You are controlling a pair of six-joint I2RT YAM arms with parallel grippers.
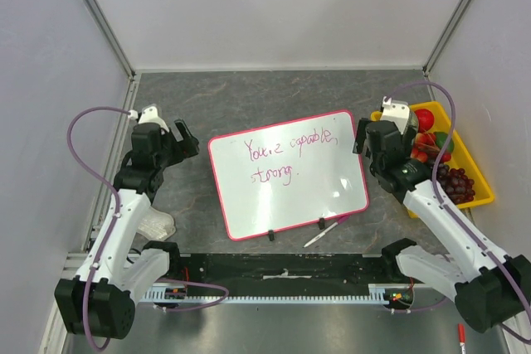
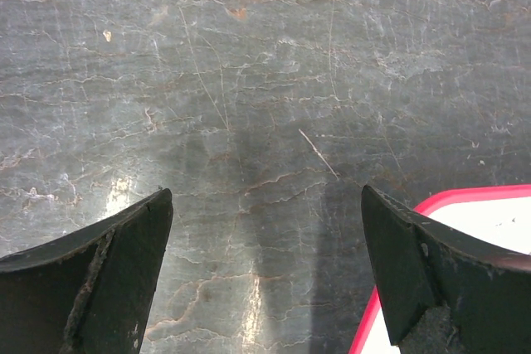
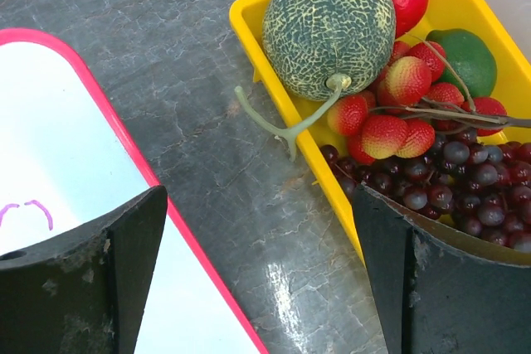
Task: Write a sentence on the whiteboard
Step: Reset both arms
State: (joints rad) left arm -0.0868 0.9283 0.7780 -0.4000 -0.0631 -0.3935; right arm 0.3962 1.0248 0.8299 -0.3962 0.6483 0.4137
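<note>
The whiteboard [image 1: 290,196] lies flat in the middle of the table, pink-red rim, two black clips on its near edge. The sentence [image 1: 286,153] is written on it in purple cursive, two lines. My left gripper [image 1: 184,140] is open and empty, just left of the board's far left corner; the board's corner shows in the left wrist view [image 2: 465,213]. My right gripper [image 1: 362,138] is open and empty between the board's right edge [image 3: 99,113] and the yellow tray. A white marker [image 1: 320,235] lies on the table by the board's near edge.
A yellow tray [image 1: 479,198] of toy fruit stands at the right; the right wrist view shows its rim [image 3: 274,80], a melon [image 3: 328,29], strawberries and grapes [image 3: 465,172]. A white cloth [image 1: 156,225] lies near the left arm. A red pen [image 1: 460,336] lies at the bottom right.
</note>
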